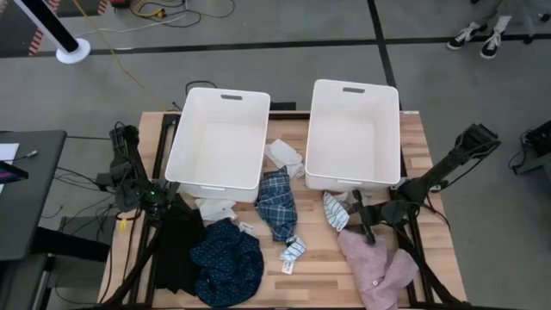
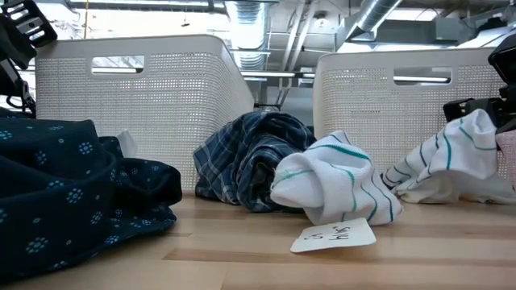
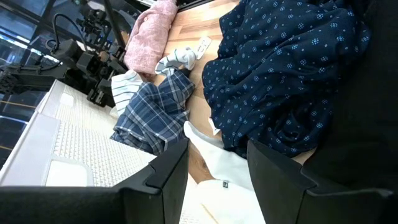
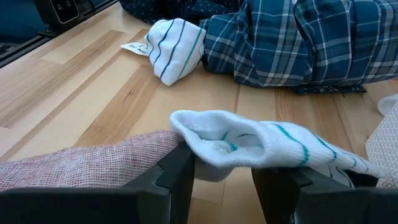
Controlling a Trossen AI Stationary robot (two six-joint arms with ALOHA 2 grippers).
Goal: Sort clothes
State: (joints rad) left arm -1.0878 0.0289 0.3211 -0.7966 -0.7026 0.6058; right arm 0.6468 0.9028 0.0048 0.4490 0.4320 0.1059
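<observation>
Right jaws [image 4: 221, 171] apart, low over the counter [image 1: 318, 271], straddling the near end of a white sock with teal stripes [image 4: 267, 146], not clamped that I can tell; pink garment [image 4: 81, 168] just beside it. Left jaws [image 3: 217, 165] apart too, nothing between them, above a white cloth piece [image 3: 221, 165] at the counter's left, next to the navy dotted garment [image 1: 225, 263] and the black garment [image 1: 176, 250]. Blue plaid garment [image 1: 277, 202] bunched mid-counter, in front of the gap between the two white tubs [image 1: 219, 138]. Second striped sock [image 1: 293, 250] balled near the front edge with a paper tag [image 2: 334, 235] just beside it. White sock [image 1: 284, 155] between the tubs. Both tubs hold no clothes
</observation>
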